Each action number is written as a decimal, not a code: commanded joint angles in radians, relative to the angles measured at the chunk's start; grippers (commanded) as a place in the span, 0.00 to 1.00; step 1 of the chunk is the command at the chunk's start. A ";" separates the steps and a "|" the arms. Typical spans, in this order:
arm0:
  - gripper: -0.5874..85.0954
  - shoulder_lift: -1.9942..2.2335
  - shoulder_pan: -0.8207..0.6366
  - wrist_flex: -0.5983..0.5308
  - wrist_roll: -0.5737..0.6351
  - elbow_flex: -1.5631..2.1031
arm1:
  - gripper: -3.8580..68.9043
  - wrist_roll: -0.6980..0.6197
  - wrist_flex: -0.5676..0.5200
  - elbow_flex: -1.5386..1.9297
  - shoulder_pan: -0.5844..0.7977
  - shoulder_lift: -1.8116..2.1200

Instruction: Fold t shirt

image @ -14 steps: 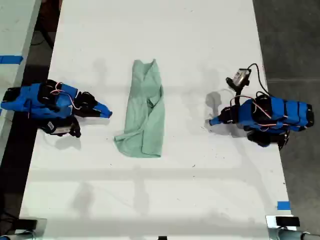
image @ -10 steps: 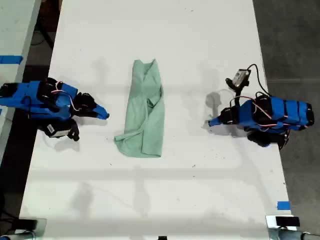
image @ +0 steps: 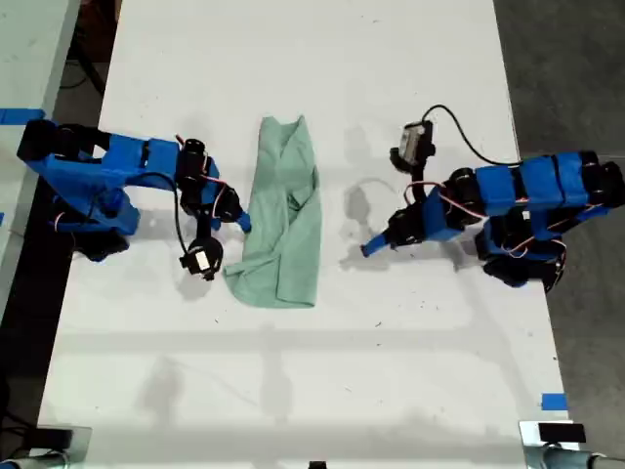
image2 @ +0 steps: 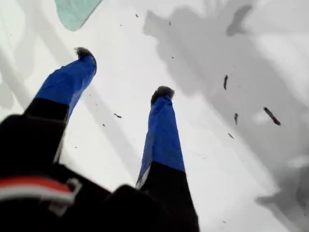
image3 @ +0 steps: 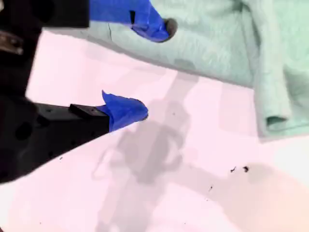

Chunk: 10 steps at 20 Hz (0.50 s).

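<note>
The white surface point(image: 293, 391) carries the t shirt point(image: 283, 215) near its middle, between the two blue arms. The shirt is laid as a long, narrow, already doubled strip. Its long axis runs from the far edge of the exterior view toward the near edge, with the narrower end far and the broader, bunched end near.

My second tool point(image3: 157, 67) is seen spread, one tip over the shirt's side hem and the other over bare surface; in the exterior view it sits at the shirt's left edge point(image: 239, 223). Contact with the cloth cannot be told. My first tool point(image2: 123, 72) is also spread, with nothing between its tips; only a corner of the shirt shows beyond it. In the exterior view it hangs on the shirt's right, apart from it point(image: 369, 249).

Risks are judged as follows. With only one tip over the cloth, a closing pinch could catch a single layer, so the doubled strip would peel open. A one-sided pull could drag the whole shirt sideways instead of folding it. The bunched near end could fold crookedly.
</note>
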 commanded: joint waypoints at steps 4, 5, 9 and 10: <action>0.29 -0.293 0.143 -0.041 -0.097 -0.150 | 0.40 0.003 0.015 -0.331 -0.124 -0.230; 0.28 -0.374 0.176 -0.028 -0.117 -0.221 | 0.39 0.002 0.031 -0.385 -0.140 -0.270; 0.28 -0.624 0.308 0.178 -0.252 -0.621 | 0.39 -0.011 0.137 -0.667 -0.173 -0.534; 0.27 -0.604 0.328 0.181 -0.278 -0.641 | 0.39 -0.011 0.153 -0.716 -0.176 -0.594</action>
